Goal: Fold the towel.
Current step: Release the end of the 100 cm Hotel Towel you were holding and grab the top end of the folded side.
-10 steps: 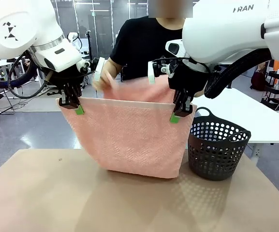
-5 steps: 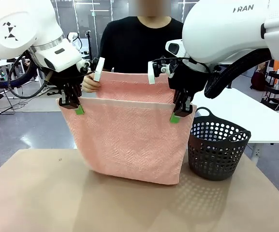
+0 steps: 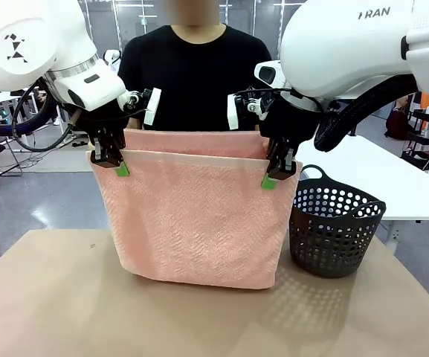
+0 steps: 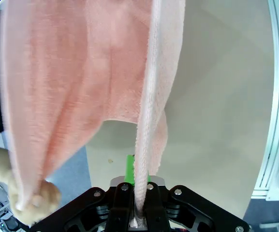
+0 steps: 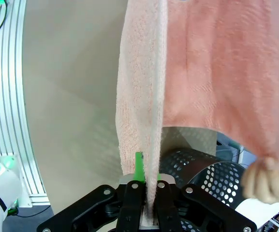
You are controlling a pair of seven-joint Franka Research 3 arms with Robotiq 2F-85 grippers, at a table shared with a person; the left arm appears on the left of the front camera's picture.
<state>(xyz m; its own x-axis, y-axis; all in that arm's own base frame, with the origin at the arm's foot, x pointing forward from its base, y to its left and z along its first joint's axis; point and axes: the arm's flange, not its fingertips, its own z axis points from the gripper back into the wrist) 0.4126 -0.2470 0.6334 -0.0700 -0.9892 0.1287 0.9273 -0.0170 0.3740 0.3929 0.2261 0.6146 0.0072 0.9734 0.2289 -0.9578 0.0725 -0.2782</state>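
Note:
The salmon-pink towel (image 3: 195, 216) hangs doubled above the table, its lower fold just over the tabletop. My left gripper (image 3: 117, 165) is shut on the near layer's top left corner, my right gripper (image 3: 271, 177) shut on its top right corner. The person behind holds the far layer's top edge (image 3: 192, 140) slightly higher. In the left wrist view the towel (image 4: 144, 121) runs up from my shut fingers, with the person's hand (image 4: 33, 198) pinching the other layer. In the right wrist view the towel (image 5: 144, 111) rises from my shut fingers and the person's hand (image 5: 267, 181) grips the far corner.
A dark grey perforated basket (image 3: 334, 229) stands on the brown table (image 3: 65, 305) at the right, close to the towel's right edge, also seen as the basket (image 5: 202, 169) in the right wrist view. A white table (image 3: 378, 175) lies behind right.
The person has straightened up and lowered the far layer's top edge level behind my grippers. The towel's hanging fold sank slightly. Both grippers stayed in place.

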